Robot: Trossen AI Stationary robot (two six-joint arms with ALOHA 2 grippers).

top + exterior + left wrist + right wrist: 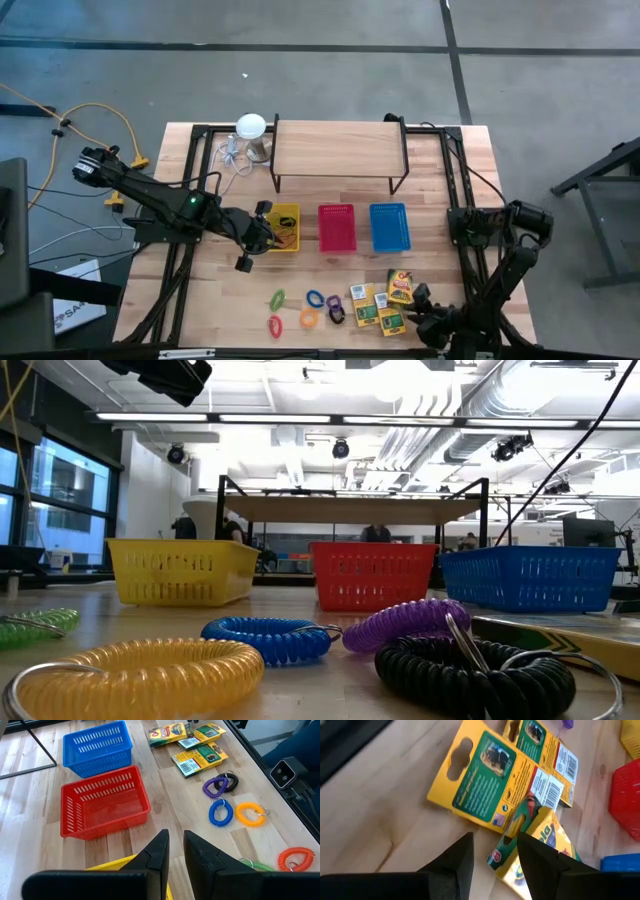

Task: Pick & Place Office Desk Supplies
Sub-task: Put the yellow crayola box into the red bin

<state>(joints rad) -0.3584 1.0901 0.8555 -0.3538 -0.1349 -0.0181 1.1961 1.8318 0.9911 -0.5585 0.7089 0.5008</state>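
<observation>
Several yellow-and-green card boxes (380,305) lie flat near the table's front right, also in the right wrist view (490,775). One box (532,842) rests tilted on its neighbour. My right gripper (495,855) is open, its fingers on either side of that box's green end. Coiled rings in green, orange, yellow, blue, purple and black (310,310) lie left of the boxes, and show close up in the low view (265,638). My left gripper (176,855) hovers over the yellow basket (284,228), a narrow gap between its fingers and nothing in it. My right gripper slants down from the table's front right over the tilted box's green end (507,845). Whether a finger (540,857) touches the box I cannot tell. The box lies on the table and on the box beside it.
A red basket (337,227) and a blue basket (389,226) stand in a row right of the yellow one. Behind them is a wooden shelf on black legs (338,150), with a white round-topped object and cable (250,127) at its left. Bare wood lies between baskets and rings.
</observation>
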